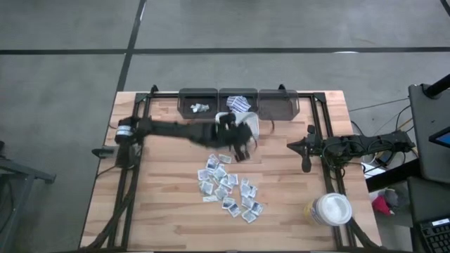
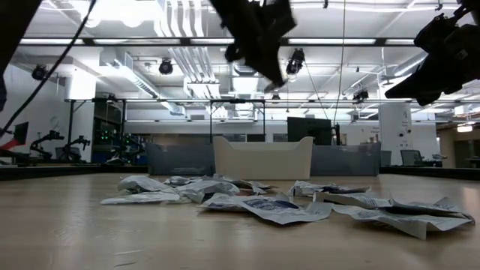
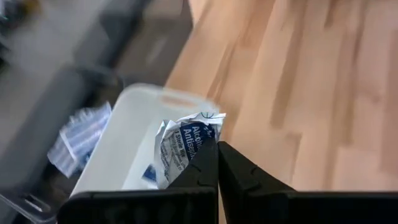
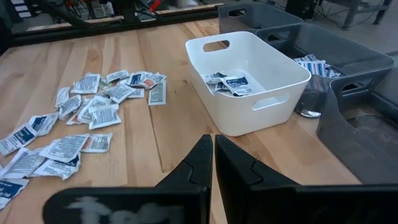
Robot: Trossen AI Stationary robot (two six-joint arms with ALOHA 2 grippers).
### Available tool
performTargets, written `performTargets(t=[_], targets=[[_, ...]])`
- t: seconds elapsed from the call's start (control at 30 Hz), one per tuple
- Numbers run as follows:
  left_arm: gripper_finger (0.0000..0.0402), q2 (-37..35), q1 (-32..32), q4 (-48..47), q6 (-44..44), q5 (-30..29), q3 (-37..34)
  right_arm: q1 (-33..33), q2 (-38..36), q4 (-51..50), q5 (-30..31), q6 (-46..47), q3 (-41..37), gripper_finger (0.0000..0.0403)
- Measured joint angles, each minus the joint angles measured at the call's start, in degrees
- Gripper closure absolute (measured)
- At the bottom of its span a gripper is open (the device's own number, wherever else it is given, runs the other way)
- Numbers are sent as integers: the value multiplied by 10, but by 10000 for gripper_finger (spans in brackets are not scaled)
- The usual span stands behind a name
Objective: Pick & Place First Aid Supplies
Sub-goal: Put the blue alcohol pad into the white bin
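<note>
Wooden slats form the table (image 1: 162, 211) under both arms, with three dark bins (image 1: 198, 100) along its far edge and a white bin (image 4: 249, 78) just in front of them. Loose sachets (image 1: 228, 190) lie in a scatter nearer the front, and a few sit inside the white bin. Raised beside that bin, the left gripper (image 3: 217, 163) is pinching one crumpled sachet (image 3: 180, 142) by an edge. Parked at the right side, the right gripper (image 4: 213, 158) has its fingers pressed together on nothing. Risk: the edge-only pinch could slip, or release short of the rim could drop the sachet on the table.
</note>
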Motion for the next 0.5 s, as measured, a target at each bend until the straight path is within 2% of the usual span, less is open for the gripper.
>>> performTargets(t=[0.1,0.27,0.5], targets=[[401,0,66,-9,28,97,-15,0,0,0,0,5,0,385],[402,6,147,-10,74,225,-30,0,0,0,0,9,0,385],[402,63,183,-18,85,314,-38,0,0,0,1,11,0,385]])
